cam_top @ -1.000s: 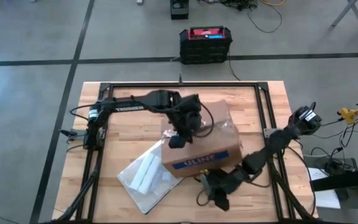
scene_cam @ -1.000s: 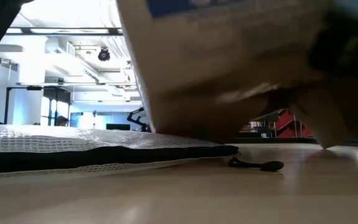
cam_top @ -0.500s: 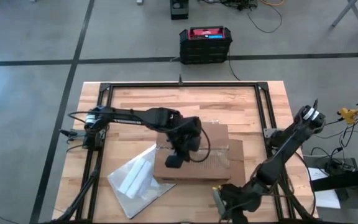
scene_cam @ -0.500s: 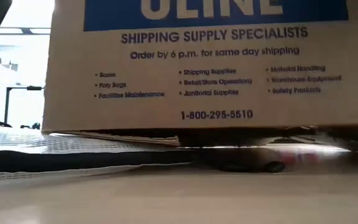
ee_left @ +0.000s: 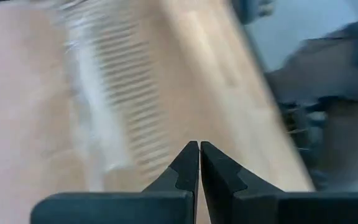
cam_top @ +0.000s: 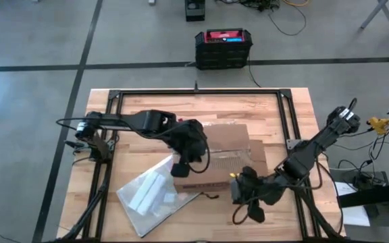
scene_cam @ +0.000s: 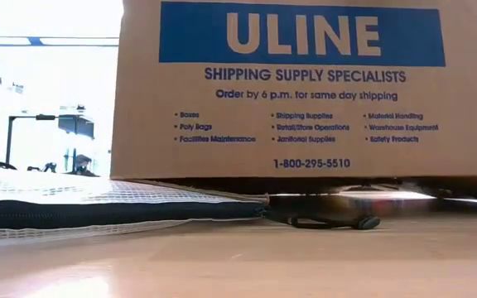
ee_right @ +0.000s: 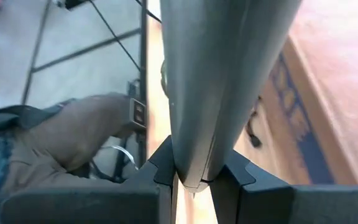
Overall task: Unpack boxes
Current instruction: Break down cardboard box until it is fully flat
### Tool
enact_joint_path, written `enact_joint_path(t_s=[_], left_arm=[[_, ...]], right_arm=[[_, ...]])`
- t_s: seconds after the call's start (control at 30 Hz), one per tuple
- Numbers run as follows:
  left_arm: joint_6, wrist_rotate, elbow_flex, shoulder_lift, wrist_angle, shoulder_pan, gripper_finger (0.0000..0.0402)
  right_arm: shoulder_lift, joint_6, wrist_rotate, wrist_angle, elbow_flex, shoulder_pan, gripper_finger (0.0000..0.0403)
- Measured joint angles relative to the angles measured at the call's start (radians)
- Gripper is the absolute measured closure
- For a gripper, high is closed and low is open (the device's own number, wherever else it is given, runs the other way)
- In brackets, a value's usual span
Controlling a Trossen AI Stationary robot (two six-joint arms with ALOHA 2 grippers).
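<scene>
High view: the cardboard box [cam_top: 223, 156] lies mid-desk [cam_top: 140, 111]; the left end effector [cam_top: 181, 169] hovers over its edge, beside a clear bag [cam_top: 150, 196].

Low view: the box's ULINE face stands over the bag's edge.

Left wrist view: its fingers are pressed together.

Right wrist view: the right end effector [ee_right: 191, 180] pinches a grey blade [ee_right: 219, 74] near the box.

Brown box [scene_cam: 305, 91], blue label [scene_cam: 301, 33], white lettering.
</scene>
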Motion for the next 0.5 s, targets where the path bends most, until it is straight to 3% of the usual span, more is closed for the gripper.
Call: enact_joint_path(t_s=[0.2,0.3,0.5], left_arm=[[-0.027,-0.036,-0.198,-0.032,0.036,0.011,0.0402],[-0.050,-0.102,-0.276,-0.067,0.027,0.011,0.0402],[-0.070,-0.147,-0.421,-0.140,0.151,0.013,0.0402]], right_arm=[[-0.040,-0.004,-0.010,-0.204,0.021,-0.081,0.0362],[-0.062,-0.038,-0.040,-0.343,0.075,-0.156,0.0362],[-0.016,-0.269,-0.118,-0.497,0.191,-0.363,0.0363]])
